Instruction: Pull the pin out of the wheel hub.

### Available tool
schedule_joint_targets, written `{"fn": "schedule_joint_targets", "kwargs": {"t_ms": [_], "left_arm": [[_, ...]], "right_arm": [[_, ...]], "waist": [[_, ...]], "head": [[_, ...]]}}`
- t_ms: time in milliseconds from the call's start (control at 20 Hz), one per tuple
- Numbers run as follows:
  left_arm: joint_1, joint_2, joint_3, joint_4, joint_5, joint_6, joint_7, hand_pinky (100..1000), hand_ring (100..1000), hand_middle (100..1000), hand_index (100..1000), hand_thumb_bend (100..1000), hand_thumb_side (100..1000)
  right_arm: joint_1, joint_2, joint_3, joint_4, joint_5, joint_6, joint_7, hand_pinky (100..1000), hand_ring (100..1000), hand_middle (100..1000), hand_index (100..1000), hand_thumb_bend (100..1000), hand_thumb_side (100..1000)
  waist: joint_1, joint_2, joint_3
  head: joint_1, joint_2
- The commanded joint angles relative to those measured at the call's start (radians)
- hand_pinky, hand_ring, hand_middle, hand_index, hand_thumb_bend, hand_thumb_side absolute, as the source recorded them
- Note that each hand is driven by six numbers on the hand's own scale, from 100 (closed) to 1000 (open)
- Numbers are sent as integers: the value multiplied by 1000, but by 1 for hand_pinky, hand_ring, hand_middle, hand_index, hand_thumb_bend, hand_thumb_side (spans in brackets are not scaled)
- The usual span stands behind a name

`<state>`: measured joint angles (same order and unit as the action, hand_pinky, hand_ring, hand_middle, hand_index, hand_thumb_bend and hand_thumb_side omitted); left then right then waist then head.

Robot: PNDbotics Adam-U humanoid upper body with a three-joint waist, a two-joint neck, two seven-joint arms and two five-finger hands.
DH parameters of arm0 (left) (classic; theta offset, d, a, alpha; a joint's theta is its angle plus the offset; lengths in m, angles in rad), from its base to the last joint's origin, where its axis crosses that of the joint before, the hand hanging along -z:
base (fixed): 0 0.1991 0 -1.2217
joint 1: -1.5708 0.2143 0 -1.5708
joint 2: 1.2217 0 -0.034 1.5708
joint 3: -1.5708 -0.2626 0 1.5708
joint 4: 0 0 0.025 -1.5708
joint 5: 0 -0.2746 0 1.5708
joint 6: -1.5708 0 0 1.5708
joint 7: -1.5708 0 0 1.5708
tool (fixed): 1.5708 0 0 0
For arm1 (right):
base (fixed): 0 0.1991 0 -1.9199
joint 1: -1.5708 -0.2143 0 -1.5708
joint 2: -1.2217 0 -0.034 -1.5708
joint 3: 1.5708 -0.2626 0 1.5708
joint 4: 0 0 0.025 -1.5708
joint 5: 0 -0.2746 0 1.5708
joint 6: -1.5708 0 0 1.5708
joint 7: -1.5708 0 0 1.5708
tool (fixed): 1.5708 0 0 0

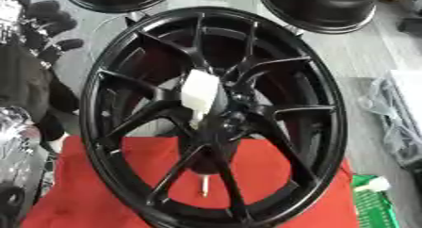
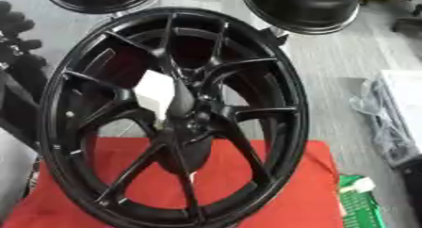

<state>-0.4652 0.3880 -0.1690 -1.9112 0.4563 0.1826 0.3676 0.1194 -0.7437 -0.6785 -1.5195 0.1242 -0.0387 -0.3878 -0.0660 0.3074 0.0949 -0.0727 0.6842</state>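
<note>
- Wheel hub (image 1: 216, 116): it's sitting at the centre of the black wheel (image 2: 272, 76) you're looking down on; the wheel is held up on a black stand above the red cloth (image 1: 272, 175), filling most of the view.
- White block (image 1: 199, 93) is sticking out at the hub, just above centre, tilting slightly. Can't tell whether it's the pin.
- Small pale sliver (image 1: 204, 187) is showing between the lower spokes, over the cloth.
- Your left hand (image 1: 41, 20) is showing at the upper left edge, dark fingers curling, apart from the rim, holding nothing visible.
- Green basket (image 1: 375, 208) is sitting at the lower right.
</note>
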Motion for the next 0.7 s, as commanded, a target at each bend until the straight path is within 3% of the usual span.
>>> {"fn": "schedule_joint_targets", "kwargs": {"t_ms": [50, 200, 350, 600, 700], "left_arm": [[-13, 15, 1, -15, 0, 2, -2, 688, 752, 611, 687, 137, 728], [-16, 11, -4, -17, 1, 4, -7, 688, 752, 610, 687, 137, 726], [-18, 5, -8, -18, 2, 5, -12, 688, 753, 610, 687, 136, 727], [-23, -5, -12, -22, 2, 5, -19, 687, 755, 610, 687, 131, 721], [-26, -10, -14, -24, 1, 4, -22, 686, 756, 610, 687, 129, 722]], "right_arm": [[-44, -56, 32, -74, -140, -9, -71, 787, 763, 691, 786, 100, 523], [-112, -69, 100, -120, -297, -20, -90, 761, 724, 648, 754, 100, 523], [-198, -73, 169, -158, -435, -29, -40, 761, 717, 641, 748, 100, 530], [-359, -25, 251, -186, -582, -7, 42, 743, 697, 626, 736, 100, 564], [-411, 4, 277, -177, -591, 20, 71, 746, 703, 633, 741, 100, 571]], "waist": [[0, -25, 2], [2, -26, 9], [6, -26, 16], [16, -25, 29], [21, -23, 35]], "head": [[-5, 3], [-12, 3], [-18, 4], [-28, 7], [-32, 7]]}}
